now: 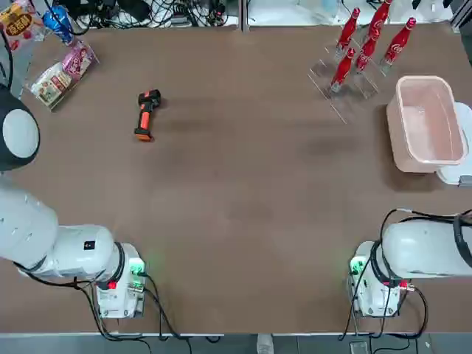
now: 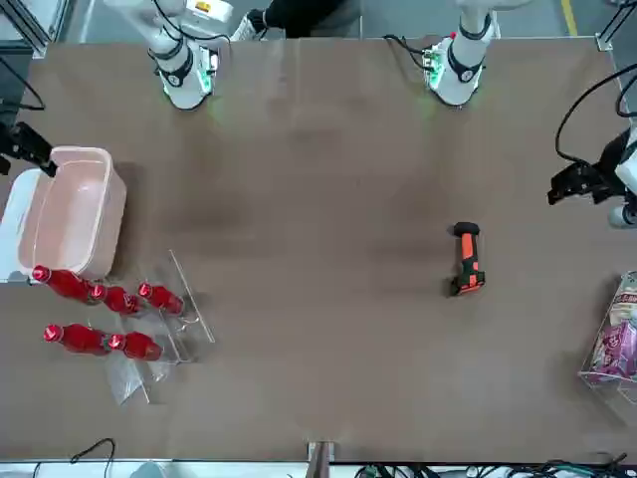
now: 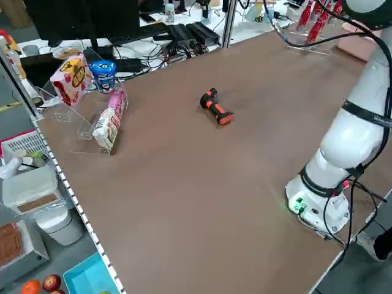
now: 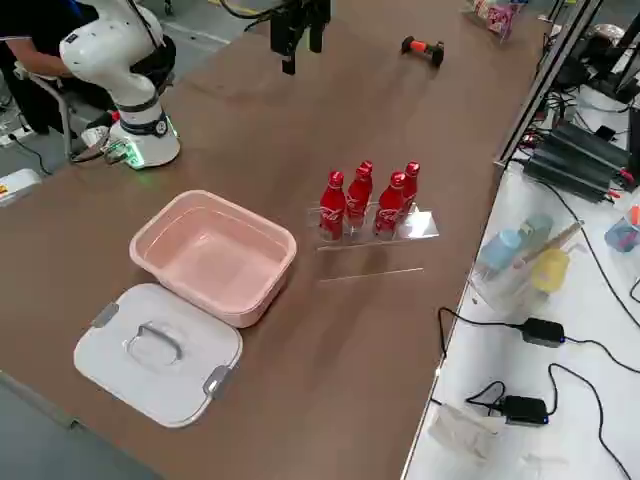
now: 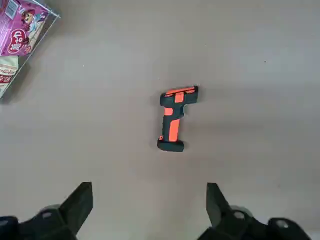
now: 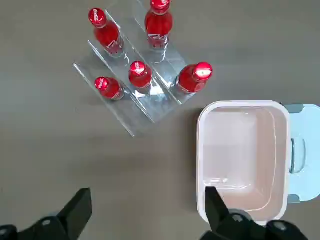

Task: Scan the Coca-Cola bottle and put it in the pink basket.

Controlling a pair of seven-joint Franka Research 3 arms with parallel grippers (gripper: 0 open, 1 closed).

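Several identical red Coca-Cola bottles (image 1: 366,50) (image 6: 140,75) stand upright in a clear rack at the table's far right. The pink basket (image 1: 424,79) (image 6: 201,160) sits open and empty just nearer than the rack, on the right edge. High above both hangs my right gripper (image 6: 147,195), open and holding nothing; it also shows as the right gripper (image 2: 25,149) at the table's side. My left gripper (image 5: 149,192) is open and empty too, well above the black-and-orange scanner (image 5: 174,118) (image 1: 147,114) that lies flat on the far left half.
The basket's white lid (image 4: 160,350) lies flat beside it at the table edge. A clear stand with snack packs (image 1: 63,74) occupies the far left corner. Both arm bases (image 1: 118,284) stand at the near edge. Cables and boxes run behind the far edge.
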